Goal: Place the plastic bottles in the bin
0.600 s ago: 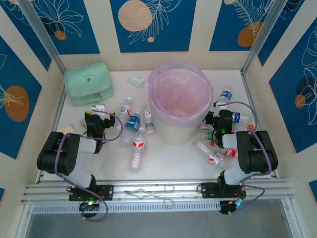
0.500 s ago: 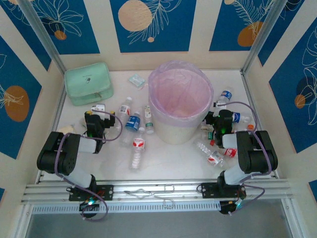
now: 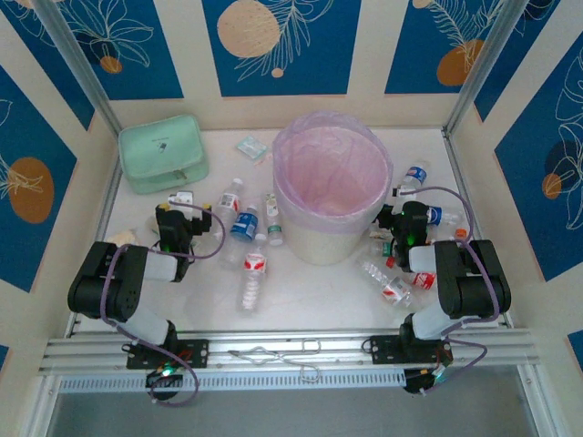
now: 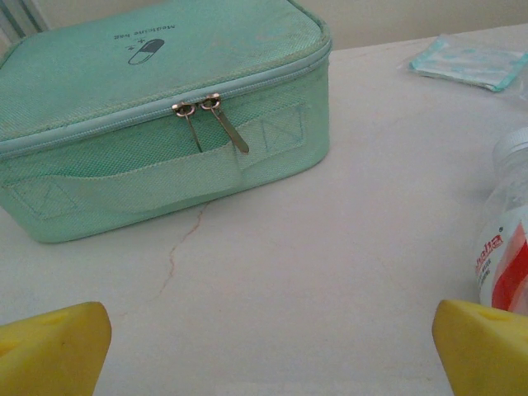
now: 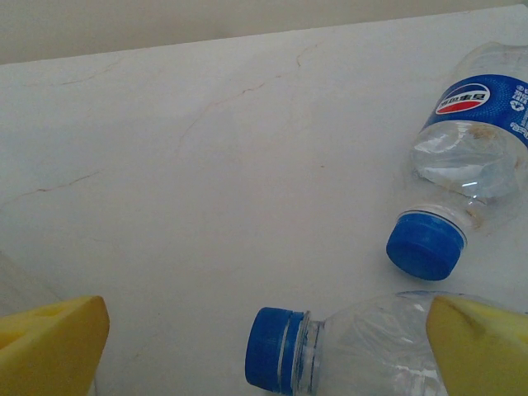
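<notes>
The bin (image 3: 290,202), a white bucket lined with a pink bag, stands mid-table. Several plastic bottles lie around it: left of it a blue-labelled one (image 3: 244,223) and a red-labelled one (image 3: 254,264), right of it another (image 3: 384,280). My left gripper (image 3: 173,218) is open over bare table, its yellow fingertips (image 4: 49,346) wide apart, with a red-labelled bottle (image 4: 507,247) just beyond the right one. My right gripper (image 5: 264,355) is open beside the bin. A blue-capped bottle (image 5: 346,351) lies between its fingers (image 5: 478,346), near the right one. A second blue-capped bottle (image 5: 470,140) lies just ahead.
A mint-green zip pouch (image 4: 157,107) sits at the back left, directly ahead of my left gripper. A small sealed packet (image 4: 474,62) lies to the right of it, toward the bin. Walls close the table on three sides, and a metal rail (image 3: 291,350) runs along the near edge.
</notes>
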Motion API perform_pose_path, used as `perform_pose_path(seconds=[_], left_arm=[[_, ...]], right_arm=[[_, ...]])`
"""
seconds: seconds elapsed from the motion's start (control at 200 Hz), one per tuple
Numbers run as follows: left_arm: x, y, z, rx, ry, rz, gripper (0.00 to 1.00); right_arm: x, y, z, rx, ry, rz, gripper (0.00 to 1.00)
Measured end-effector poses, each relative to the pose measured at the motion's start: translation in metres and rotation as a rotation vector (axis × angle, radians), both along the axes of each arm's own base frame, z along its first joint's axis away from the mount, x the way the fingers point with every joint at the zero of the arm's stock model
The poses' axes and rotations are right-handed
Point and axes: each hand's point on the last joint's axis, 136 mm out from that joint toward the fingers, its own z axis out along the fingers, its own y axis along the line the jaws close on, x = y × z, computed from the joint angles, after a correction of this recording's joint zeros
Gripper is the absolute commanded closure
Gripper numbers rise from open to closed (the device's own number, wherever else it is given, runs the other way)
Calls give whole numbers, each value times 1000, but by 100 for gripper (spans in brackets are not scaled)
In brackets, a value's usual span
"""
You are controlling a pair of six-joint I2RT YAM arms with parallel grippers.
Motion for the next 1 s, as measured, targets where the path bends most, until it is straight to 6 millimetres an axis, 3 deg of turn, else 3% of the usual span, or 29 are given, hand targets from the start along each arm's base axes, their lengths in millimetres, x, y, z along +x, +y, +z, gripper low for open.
perform_pose_path(seconds=[0.78, 0.895, 1.001], left_arm=[[-2, 8, 2, -19, 1, 29, 0], [-8, 13, 15, -9, 25, 56, 0], [-7, 17, 64, -19, -28, 83, 1]], right_arm=[[0, -1, 2, 10, 23, 5, 1], [7, -2, 26, 13, 50, 0, 1], [15, -5, 69, 5, 36, -13, 1]])
